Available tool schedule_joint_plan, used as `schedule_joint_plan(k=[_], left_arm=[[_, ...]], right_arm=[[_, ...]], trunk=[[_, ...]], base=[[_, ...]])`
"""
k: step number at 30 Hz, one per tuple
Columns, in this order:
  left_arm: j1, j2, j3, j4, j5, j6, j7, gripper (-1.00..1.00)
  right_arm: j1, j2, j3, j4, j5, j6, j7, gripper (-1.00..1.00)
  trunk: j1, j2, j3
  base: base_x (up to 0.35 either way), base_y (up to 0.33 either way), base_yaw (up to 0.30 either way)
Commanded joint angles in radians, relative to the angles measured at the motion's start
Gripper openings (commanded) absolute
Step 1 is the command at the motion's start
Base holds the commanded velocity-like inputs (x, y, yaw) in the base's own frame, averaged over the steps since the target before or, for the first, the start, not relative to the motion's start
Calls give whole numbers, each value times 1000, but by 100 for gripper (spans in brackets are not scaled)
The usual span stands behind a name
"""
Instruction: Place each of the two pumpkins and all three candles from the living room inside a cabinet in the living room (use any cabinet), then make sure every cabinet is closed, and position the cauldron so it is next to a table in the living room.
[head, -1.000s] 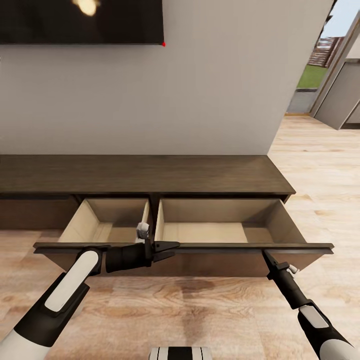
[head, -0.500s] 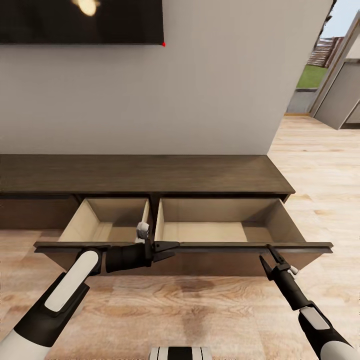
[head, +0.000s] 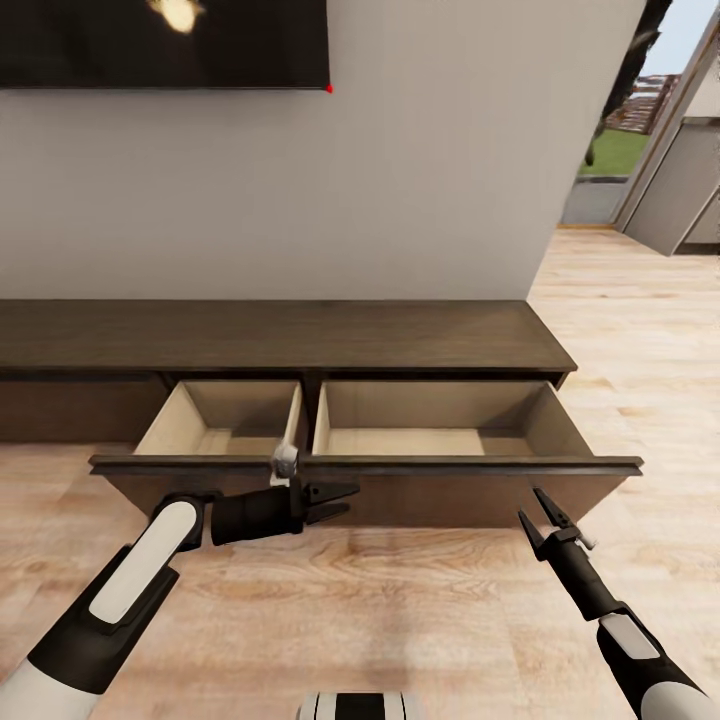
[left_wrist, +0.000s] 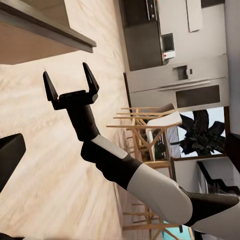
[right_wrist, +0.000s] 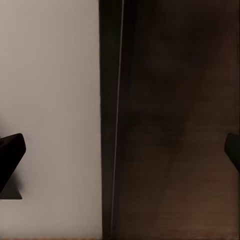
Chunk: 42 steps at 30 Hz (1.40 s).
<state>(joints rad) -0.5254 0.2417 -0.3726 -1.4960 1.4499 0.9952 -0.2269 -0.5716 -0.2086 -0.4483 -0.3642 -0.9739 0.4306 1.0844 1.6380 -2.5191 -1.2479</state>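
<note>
Across the middle of the head view, the low dark cabinet (head: 300, 345) has two drawers pulled out, apparently empty. At lower left, the left gripper (head: 335, 498) hangs just before the drawer fronts, jaws spread. At lower right, the right gripper (head: 543, 518) is released, holding nothing.

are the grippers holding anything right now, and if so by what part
Nothing is held. The right gripper is open and apart from the drawer front. The left gripper hangs empty in front of it, jaws parted.
</note>
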Motion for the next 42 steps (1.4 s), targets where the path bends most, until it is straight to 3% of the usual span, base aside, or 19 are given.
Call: schedule_joint_plan(k=[1,9,16,22,29,35,42], left_arm=[[-1,1,-1,0,-8,0,-9,100],[-1,1,4,0,-7,0,-9,100],[-1,5,11,0,-2,0,-9,100],[-1,8,23,0,-2,-4,-6,100],[-1,3,29,6,2,-4,-5,100],[-2,4,29,8,4,-3,-5,100],[-6,6,29,12,4,0,-5,100]], right_arm=[[-1,0,-1,1,-5,8,2,100],[-1,6,-1,1,-1,5,-3,100],[-1,9,-1,1,40,3,-4,100],[-1,9,0,1,49,1,-7,100],[-1,10,0,2,49,-3,-43,100],[-1,12,2,15,46,-115,-117,100],[-1,7,0,6,48,-131,-157,100]], trunk=[[-1,0,-1],[-1,0,-1],[-1,0,-1],[-1,0,-1],[-4,1,26],[-6,3,50],[-10,4,77]], base=[[-187,0,0],[-211,-64,0],[-251,-143,0],[-42,-24,0],[-2,-1,0],[-104,0,0],[-67,0,0]])
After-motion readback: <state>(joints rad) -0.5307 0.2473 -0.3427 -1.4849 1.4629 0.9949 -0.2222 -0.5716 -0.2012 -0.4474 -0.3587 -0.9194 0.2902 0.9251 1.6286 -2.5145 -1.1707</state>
